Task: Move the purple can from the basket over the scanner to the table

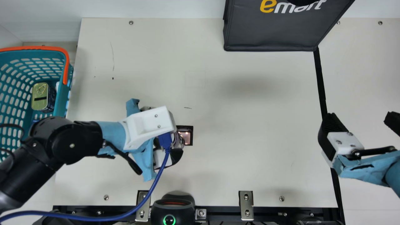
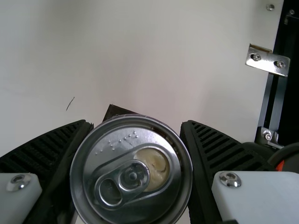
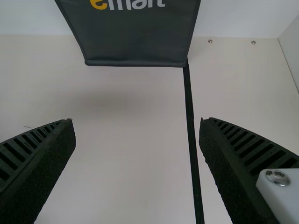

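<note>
On cream table (image 1: 250, 118), dark bag (image 1: 272, 31) near white wall (image 1: 156, 8); black strip (image 1: 319, 78).

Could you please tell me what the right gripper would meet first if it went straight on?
The right gripper would probably meet the table, short of the bag, though depth is hard to judge.

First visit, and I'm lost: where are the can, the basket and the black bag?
Can (image 2: 132, 171): left wrist view, its lid.
Basket (image 1: 62, 99): main view, its teal rim.
Black bag (image 1: 270, 34): main view, its lower side.
</note>
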Action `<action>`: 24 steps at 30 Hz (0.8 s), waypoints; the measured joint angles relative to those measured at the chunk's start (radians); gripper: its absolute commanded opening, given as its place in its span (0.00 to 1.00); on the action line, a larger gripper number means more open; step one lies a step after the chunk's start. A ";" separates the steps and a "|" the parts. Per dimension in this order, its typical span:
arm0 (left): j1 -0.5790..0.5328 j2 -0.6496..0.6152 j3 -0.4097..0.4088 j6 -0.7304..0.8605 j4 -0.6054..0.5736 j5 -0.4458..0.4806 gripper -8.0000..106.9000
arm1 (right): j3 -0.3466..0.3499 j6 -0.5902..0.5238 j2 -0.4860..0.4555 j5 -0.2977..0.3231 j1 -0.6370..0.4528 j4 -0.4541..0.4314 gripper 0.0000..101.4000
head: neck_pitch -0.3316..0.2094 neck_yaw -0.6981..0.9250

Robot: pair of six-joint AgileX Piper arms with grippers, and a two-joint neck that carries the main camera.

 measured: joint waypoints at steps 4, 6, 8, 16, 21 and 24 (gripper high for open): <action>0.028 0.012 -0.007 0.099 -0.030 0.037 0.00 | 0.000 0.000 0.000 0.000 0.000 0.000 0.94 | 0.000 0.000; 0.042 0.019 -0.014 0.147 -0.042 0.056 0.00 | 0.000 0.000 0.000 0.000 0.000 0.000 0.94 | 0.002 0.000; 0.053 0.026 -0.021 0.189 -0.050 0.075 0.00 | 0.000 0.000 0.000 0.000 0.000 0.000 0.94 | 0.002 0.000; 0.069 0.062 -0.051 0.279 -0.052 0.126 0.00 | 0.000 0.000 0.000 0.000 0.000 0.000 0.94 | 0.002 0.000; 0.059 0.095 -0.065 0.281 -0.049 0.131 0.00 | 0.000 0.000 0.000 0.000 0.000 0.000 0.94 | 0.002 0.000; 0.053 0.116 -0.071 0.275 -0.046 0.131 0.00 | 0.000 0.000 0.000 0.000 0.000 0.000 0.94 | 0.002 0.000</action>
